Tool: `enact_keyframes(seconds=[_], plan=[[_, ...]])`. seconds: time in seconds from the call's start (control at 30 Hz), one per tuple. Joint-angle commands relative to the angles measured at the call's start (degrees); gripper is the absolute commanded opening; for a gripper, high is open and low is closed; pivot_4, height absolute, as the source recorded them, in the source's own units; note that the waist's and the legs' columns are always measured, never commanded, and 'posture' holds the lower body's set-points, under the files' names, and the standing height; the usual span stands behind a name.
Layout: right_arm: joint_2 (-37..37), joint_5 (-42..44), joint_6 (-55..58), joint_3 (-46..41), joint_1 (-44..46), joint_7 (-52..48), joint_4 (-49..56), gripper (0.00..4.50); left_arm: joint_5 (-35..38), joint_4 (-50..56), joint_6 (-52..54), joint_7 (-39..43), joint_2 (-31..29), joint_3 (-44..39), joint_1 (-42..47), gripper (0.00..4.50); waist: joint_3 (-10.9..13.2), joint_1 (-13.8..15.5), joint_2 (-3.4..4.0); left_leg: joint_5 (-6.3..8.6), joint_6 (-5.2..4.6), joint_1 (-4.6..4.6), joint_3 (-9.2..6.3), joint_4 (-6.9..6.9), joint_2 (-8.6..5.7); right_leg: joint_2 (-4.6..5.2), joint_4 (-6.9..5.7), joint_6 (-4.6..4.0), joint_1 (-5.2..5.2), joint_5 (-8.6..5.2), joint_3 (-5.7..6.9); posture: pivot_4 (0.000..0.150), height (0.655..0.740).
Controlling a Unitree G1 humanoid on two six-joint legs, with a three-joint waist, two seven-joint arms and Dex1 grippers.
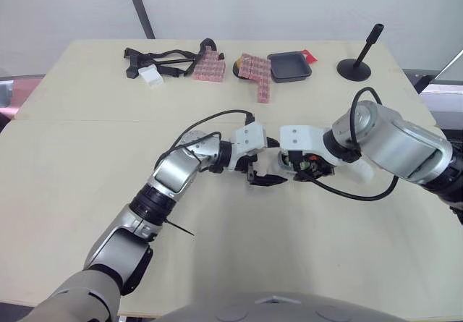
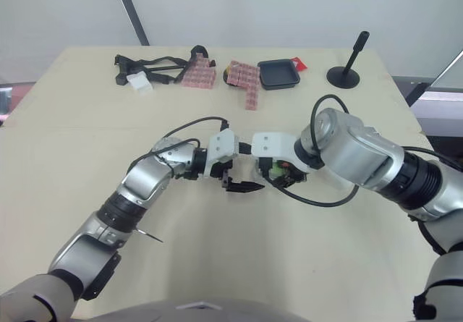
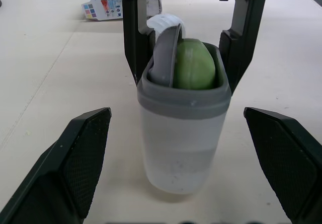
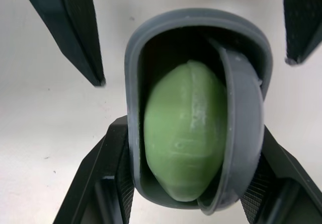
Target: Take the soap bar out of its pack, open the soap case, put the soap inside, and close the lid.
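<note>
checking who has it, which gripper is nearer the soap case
Right. The right gripper clamps the case between its fingers; the left gripper is open, one finger on either side of it, not touching.

Along the table's [image 1: 72, 163] far edge lie black straps [image 1: 165, 60], pink packets [image 1: 210, 67], a black tray [image 1: 289, 66] and a black stand [image 1: 354, 69].
</note>
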State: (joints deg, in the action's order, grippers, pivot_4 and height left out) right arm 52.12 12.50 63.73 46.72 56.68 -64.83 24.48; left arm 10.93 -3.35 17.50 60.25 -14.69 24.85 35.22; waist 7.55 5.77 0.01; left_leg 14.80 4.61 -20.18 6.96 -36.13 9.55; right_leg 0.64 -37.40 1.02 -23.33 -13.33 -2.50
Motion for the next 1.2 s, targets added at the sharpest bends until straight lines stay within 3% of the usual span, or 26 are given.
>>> enact_keyframes(seconds=[0.03,1.2], plan=[[-0.1,-1.8,-0.6,-0.8,1.7,-0.6,0.3,2.08,-0.1,0.6,-1.0,0.0,0.4,-0.7,0.9,4.5,0.0,0.1,0.0,0.0,0.0,0.0,0.0,-0.02,0.0,-0.01,-0.02,0.0,0.0,0.0,-0.01,0.15,0.74],[-1.5,-4.0,-1.5,-1.7,0.5,-2.0,-0.3,2.08,-2.7,-4.2,-5.2,-0.3,2.0,-0.8,2.3,4.5,0.0,0.3,0.0,0.0,0.0,-0.01,0.0,-0.14,0.04,-0.12,-0.15,0.0,0.0,0.0,-0.26,0.15,0.74]])
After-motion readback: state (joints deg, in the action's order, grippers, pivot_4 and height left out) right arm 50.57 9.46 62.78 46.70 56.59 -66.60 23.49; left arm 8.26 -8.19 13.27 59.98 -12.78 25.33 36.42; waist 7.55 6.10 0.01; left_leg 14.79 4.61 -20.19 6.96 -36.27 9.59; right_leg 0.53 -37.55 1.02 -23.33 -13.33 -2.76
